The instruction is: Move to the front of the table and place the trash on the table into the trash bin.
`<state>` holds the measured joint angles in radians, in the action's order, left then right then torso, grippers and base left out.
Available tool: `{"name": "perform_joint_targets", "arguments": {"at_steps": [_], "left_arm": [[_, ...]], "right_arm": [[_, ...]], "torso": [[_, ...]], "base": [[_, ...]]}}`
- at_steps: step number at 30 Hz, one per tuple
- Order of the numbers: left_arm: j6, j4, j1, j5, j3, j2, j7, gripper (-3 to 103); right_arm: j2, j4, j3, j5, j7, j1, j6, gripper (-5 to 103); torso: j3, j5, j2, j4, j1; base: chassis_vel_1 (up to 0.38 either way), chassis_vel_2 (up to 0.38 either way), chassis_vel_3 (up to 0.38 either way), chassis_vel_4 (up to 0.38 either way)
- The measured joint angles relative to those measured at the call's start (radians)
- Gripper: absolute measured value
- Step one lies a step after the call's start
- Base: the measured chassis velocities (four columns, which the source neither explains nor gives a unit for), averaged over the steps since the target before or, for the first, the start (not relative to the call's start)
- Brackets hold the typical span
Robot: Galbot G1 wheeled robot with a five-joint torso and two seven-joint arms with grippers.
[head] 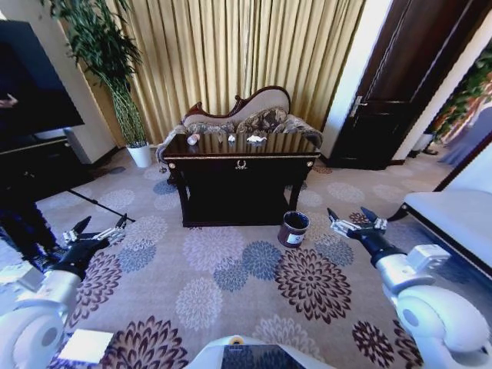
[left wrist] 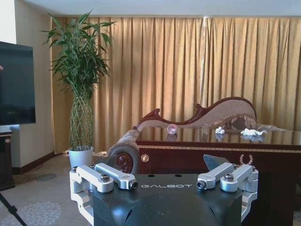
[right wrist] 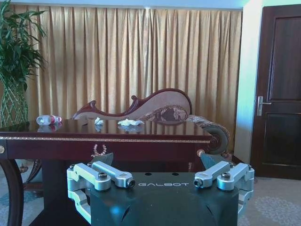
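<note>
The desk (head: 241, 157) stands straight ahead at about twelve o'clock in the head view, dark and glossy, with the sofa (head: 246, 115) close behind it. On its top lies the trash: a small clear bottle (head: 193, 139) on its side toward the eleven o'clock end, a small paper wad (head: 231, 138) near the middle, and a larger crumpled wad (head: 256, 138) just past it toward one o'clock. The trash bin (head: 294, 229) sits on the carpet at the desk's front corner, around one o'clock and lower.

Both arms are held low and well short of the desk. The left pincer (head: 98, 228) hangs at about nine o'clock with its fingers spread apart; the right pincer (head: 353, 219) at about three o'clock, likewise spread and holding nothing.

The bottle looks light and likely empty — smooth, round, apt to roll on the polished top, and thin enough to buckle under a hard squeeze. A grip across its body near the middle seems safest. The paper wads should weigh almost nothing and crush easily — pinch them through the bulk, low enough that they do not skid away.
</note>
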<state>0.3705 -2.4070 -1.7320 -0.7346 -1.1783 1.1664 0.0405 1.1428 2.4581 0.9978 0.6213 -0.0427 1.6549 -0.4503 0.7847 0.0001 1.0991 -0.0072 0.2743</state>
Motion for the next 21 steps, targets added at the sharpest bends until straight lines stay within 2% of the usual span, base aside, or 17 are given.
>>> {"name": "perform_joint_targets", "arguments": {"at_steps": [21], "left_arm": [[-0.004, 0.005, 0.0, 0.001, 0.0, 0.002, 0.005, 100]], "right_arm": [[0.001, -0.001, 0.0, -0.004, 0.0, 0.004, 0.001, 100]], "torso": [[0.0, -0.0002, 0.0, -0.0003, 0.0]], "base": [[-0.125, 0.127, 0.124, -0.127]]}}
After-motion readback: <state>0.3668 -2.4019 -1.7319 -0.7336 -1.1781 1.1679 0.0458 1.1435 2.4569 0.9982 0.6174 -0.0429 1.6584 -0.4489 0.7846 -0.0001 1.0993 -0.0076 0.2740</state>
